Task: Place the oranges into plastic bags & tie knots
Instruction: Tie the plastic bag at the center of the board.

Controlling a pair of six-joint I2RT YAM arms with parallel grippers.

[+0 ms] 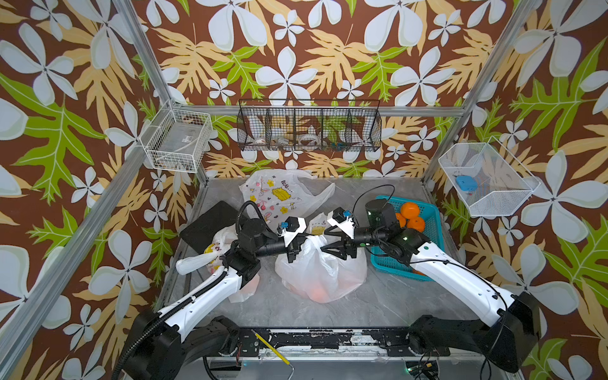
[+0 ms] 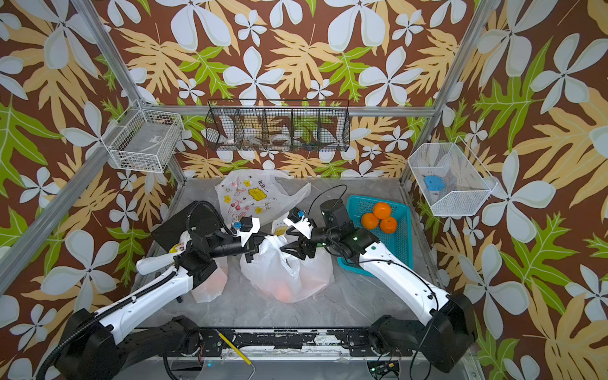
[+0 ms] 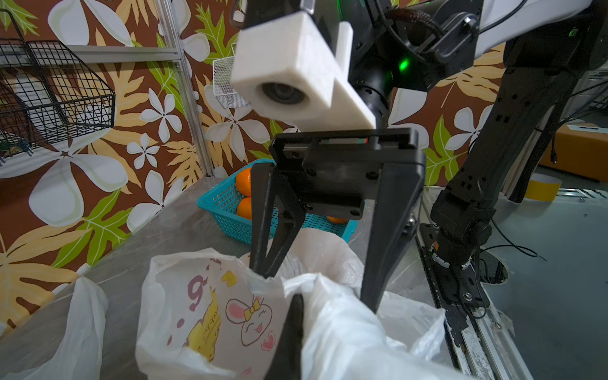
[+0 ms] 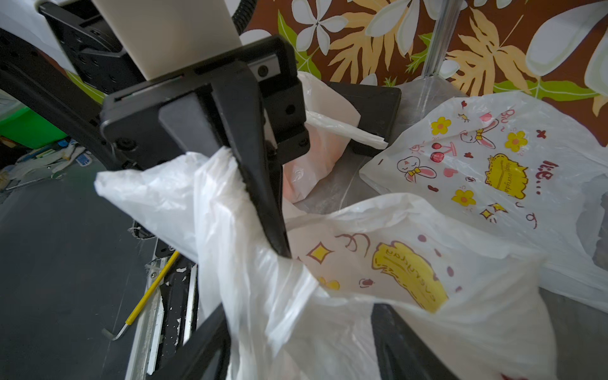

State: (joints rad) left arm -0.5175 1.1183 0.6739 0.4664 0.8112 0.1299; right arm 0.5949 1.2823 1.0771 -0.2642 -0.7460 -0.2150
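Meanwhile, at the centre of the grey marbled tabletop, your two arms meet over a thin translucent white plastic bag printed with bunnies and yellow patches. Orange fruit glows through its lower film. Your left gripper is clamped tight on a bunched white handle strip of that bag. Your right gripper stands with its jaws spread, one finger either side of the crumpled plastic at the bag's mouth, holding nothing. No knot shows on this bag. At least four more glossy round oranges wait in the teal plastic lattice basket beside the right arm. A flat empty printed bag lies at the back, and another filled one sits under the left arm.

The danger, as it looks: with only one side pinned, a pull from your left could drag or tip the bag and roll the fruit toward the open mouth. Close your right on loose film instead of the second handle and the tie will not form. Haul hard and the thin plastic may stretch or tear.
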